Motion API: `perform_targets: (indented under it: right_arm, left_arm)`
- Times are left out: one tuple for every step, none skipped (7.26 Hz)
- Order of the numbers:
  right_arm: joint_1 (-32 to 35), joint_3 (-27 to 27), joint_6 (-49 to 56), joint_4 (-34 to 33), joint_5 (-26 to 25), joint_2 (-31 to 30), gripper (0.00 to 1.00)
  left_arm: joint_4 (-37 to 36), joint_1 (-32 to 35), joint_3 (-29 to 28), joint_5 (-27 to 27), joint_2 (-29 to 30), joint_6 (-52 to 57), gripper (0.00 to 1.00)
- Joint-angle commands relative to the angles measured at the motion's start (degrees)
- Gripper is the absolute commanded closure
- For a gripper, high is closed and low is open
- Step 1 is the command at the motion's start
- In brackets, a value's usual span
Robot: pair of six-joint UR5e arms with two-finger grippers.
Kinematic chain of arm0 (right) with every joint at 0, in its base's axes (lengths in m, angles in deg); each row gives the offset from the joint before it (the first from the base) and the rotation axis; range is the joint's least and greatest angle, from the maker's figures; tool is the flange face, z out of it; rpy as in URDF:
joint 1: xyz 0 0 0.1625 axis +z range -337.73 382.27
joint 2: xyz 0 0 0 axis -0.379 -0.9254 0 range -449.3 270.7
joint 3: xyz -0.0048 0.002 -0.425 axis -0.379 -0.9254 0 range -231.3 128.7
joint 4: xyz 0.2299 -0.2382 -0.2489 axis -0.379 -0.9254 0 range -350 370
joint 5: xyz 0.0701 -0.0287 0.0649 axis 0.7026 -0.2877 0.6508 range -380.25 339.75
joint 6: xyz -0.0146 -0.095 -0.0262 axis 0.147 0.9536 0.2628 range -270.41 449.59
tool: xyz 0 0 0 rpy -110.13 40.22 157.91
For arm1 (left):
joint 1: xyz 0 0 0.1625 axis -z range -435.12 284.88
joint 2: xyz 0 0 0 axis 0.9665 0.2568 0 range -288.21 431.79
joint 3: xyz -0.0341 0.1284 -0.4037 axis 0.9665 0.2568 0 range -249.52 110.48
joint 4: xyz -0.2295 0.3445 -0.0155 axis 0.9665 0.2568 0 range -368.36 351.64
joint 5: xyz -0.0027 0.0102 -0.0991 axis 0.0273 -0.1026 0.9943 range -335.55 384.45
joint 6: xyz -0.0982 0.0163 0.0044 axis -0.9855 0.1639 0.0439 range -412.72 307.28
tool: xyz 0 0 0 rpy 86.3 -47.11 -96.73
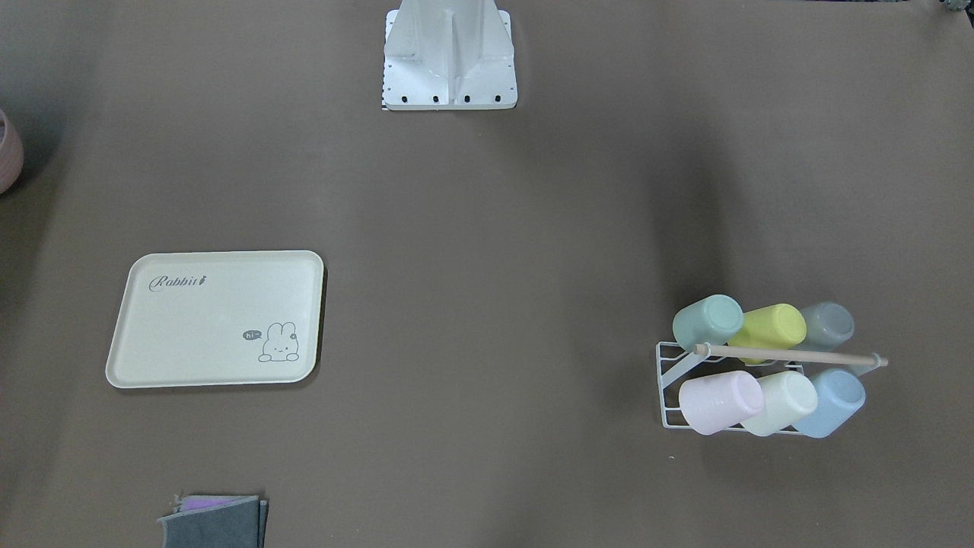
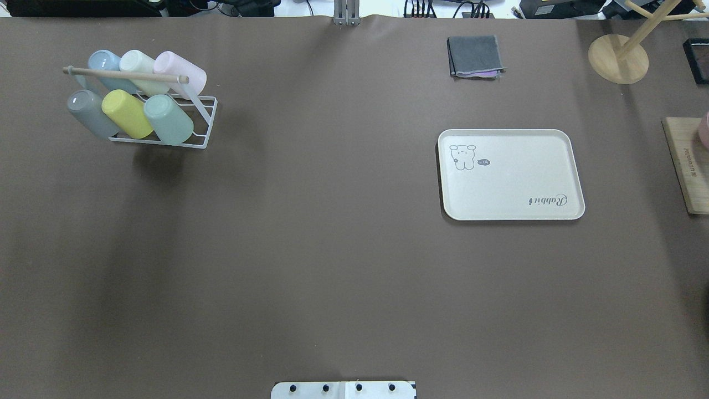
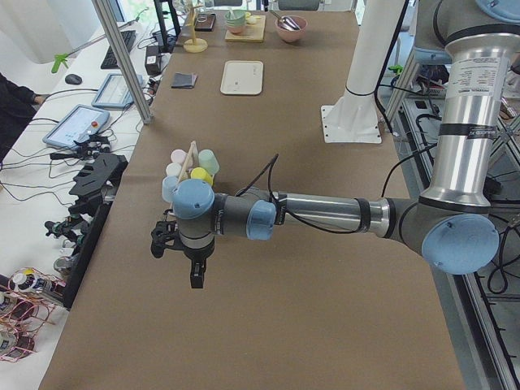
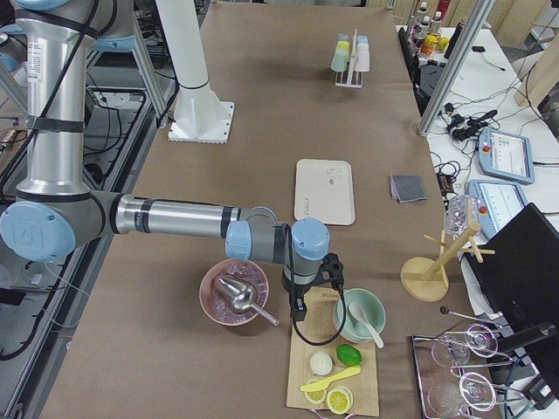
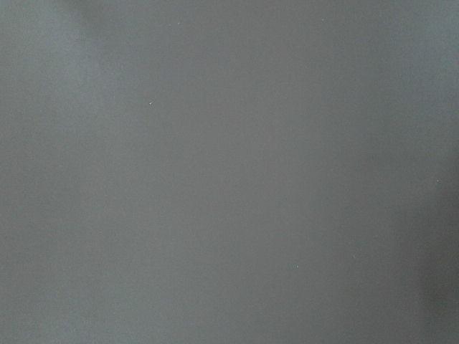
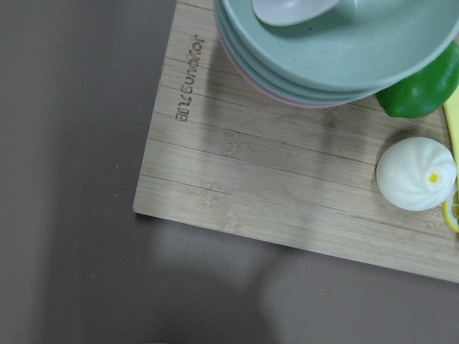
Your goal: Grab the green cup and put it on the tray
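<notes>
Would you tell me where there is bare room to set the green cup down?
The tray is bare all over, and the table between it and the cup rack lies open. The rack is crowded: six cups, including the green cup.

Soft, even light casts faint, broad shadows on the table (image 2: 354, 249).

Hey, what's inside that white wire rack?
Six cups: green cup, yellow cup, grey cup, pink cup, cream cup, blue cup, under a wooden rod. They hide the floor of the rack.
</notes>
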Motion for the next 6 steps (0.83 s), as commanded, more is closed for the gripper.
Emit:
perform_targets:
  right_arm:
    - [0.1,-0.4,0.4,0.0,0.2,-0.2,0.0]
    - [0.6,-0.4,0.5,0.0,0.5,-0.7,0.0]
    - [1.1,-0.2,0.6,0.0,0.5,-1.0,0.0]
    - [1.2,0.0,0.6,0.0,0.4,-1.0,0.0]
    - [1.7,0.0,0.5,0.0,0.3,-1.1,0.0]
    - [1.8,0.0,0.2,0.0,0.1,-1.0,0.0]
  left_arm:
    - [-0.2,0.0,-0.5,0.0,-0.2,-0.1,0.01]
    - [-0.2,0.0,-0.4,0.1,-0.3,-0.1,0.01]
    - [-0.2,0.0,-0.4,0.1,-0.3,-0.1,0.01]
    - [-0.2,0.0,-0.5,0.0,-0.2,-0.1,0.01]
    - [-0.2,0.0,-0.6,0.0,-0.2,0.0,0.01]
    - [-0.1,0.0,-0.6,0.0,-0.2,0.0,0.01]
